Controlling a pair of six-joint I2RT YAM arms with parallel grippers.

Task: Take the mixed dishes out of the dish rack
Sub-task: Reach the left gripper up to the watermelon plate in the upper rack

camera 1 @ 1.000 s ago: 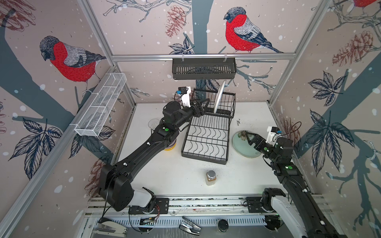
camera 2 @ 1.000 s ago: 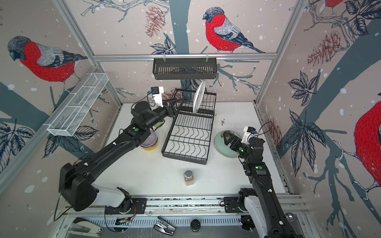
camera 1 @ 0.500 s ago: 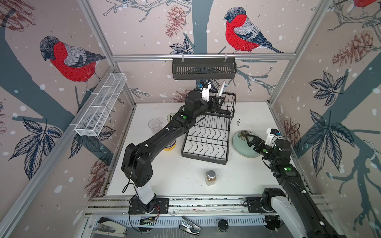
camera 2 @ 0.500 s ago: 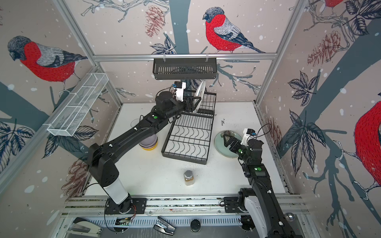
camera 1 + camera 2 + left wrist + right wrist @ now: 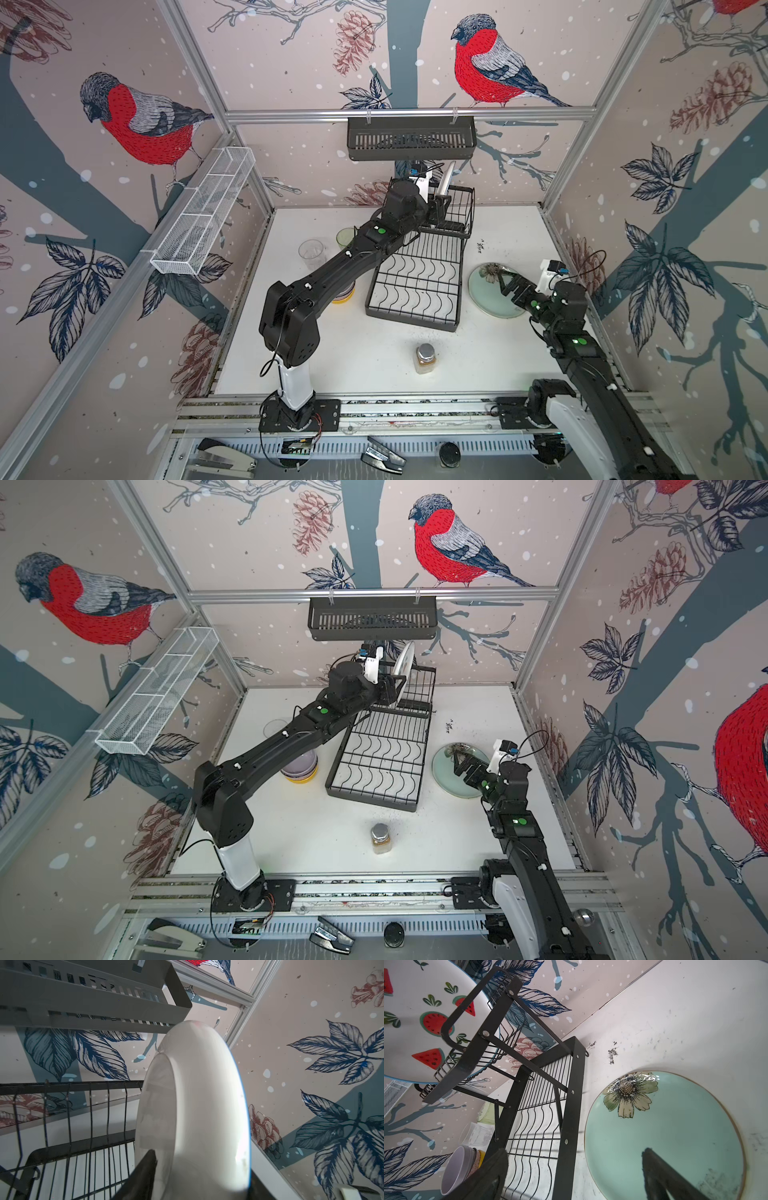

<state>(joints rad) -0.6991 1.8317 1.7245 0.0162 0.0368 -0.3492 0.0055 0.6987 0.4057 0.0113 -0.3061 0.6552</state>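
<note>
Left wrist view shows the watermelon plate (image 5: 197,1105) standing on edge in the raised tier of the rack (image 5: 68,1086), its plain white back toward me. One dark finger (image 5: 145,1172) lies close against that back and the other jaw shows only as a dark edge beyond the plate's rim. My left pincer (image 5: 441,203) straddles the plate, but I cannot tell whether it is clamped on it or merely set around it. In both top views that plate (image 5: 448,178) (image 5: 405,663) is the only dish in the rack (image 5: 409,318) (image 5: 370,802), at the far end under the hanging basket (image 5: 411,137); the wavy lower tier is bare. Just left of the rack, on the table (image 5: 374,365), sit the stacked bowls (image 5: 299,766), partly under my left arm, with the green tumbler (image 5: 345,237) and the clear tumbler (image 5: 311,251) behind them. To the rack's right the green plate (image 5: 486,291) (image 5: 675,1136) lies flat, and my right pincer (image 5: 505,282) hangs over it, jaws spread wide, grasping nothing. Near the table's front edge stands the jar (image 5: 425,358). On the left wall hangs the mesh tray (image 5: 203,216).
</note>
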